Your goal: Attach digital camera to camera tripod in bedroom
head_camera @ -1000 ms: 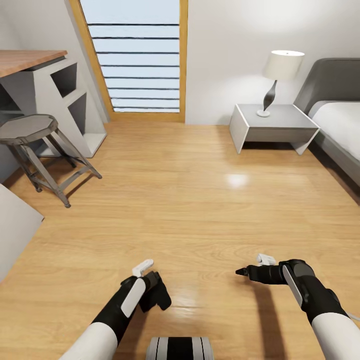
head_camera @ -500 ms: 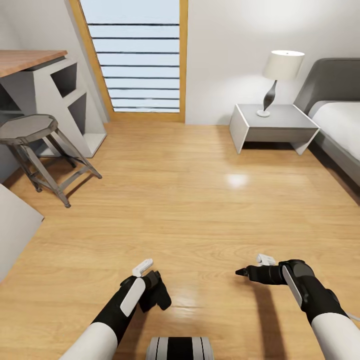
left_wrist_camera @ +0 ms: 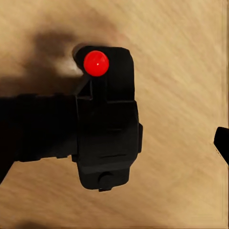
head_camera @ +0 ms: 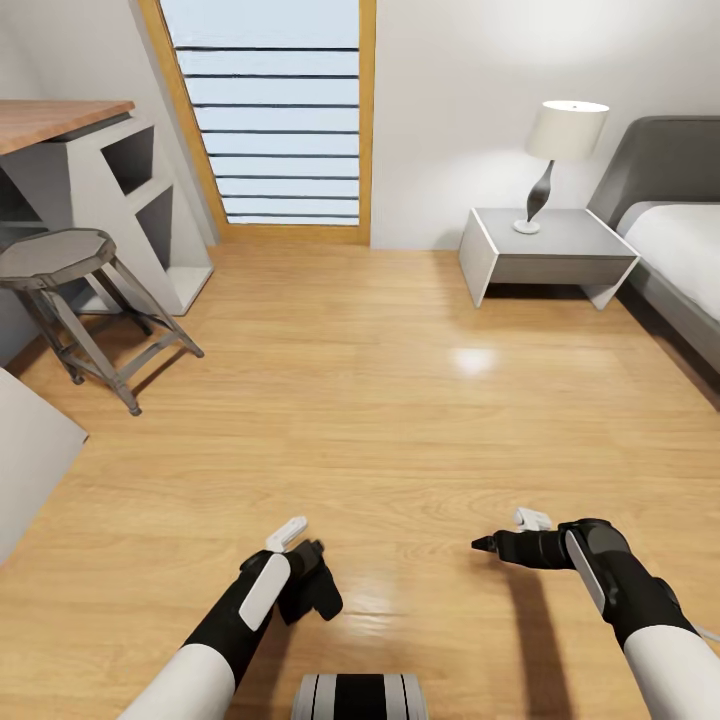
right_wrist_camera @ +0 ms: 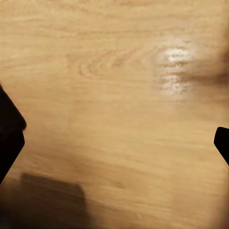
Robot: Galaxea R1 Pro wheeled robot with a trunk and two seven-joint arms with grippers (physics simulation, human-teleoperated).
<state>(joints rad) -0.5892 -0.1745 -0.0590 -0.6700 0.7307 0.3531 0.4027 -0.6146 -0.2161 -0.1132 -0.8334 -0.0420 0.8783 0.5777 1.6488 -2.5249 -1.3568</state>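
Observation:
The digital camera [left_wrist_camera: 107,129], a black box with a red button [left_wrist_camera: 96,63], hangs above the wood floor in my left gripper [head_camera: 308,582]. It sits pressed against one finger, and the other fingertip [left_wrist_camera: 222,145] stands apart from it. In the head view the camera [head_camera: 322,598] is a dark lump at the end of my left arm, low and left of centre. My right gripper [head_camera: 486,544] points left over bare floor and is open, with nothing between its fingertips [right_wrist_camera: 9,138]. The camera tripod is out of view.
This is the bedroom: a tall wood-framed window [head_camera: 270,110] at the back and a grey bed [head_camera: 680,250] on the right. A nightstand [head_camera: 545,250] with a lamp [head_camera: 562,150] stands beside the bed. A stool [head_camera: 60,262] and a desk with shelves [head_camera: 120,170] are on the left.

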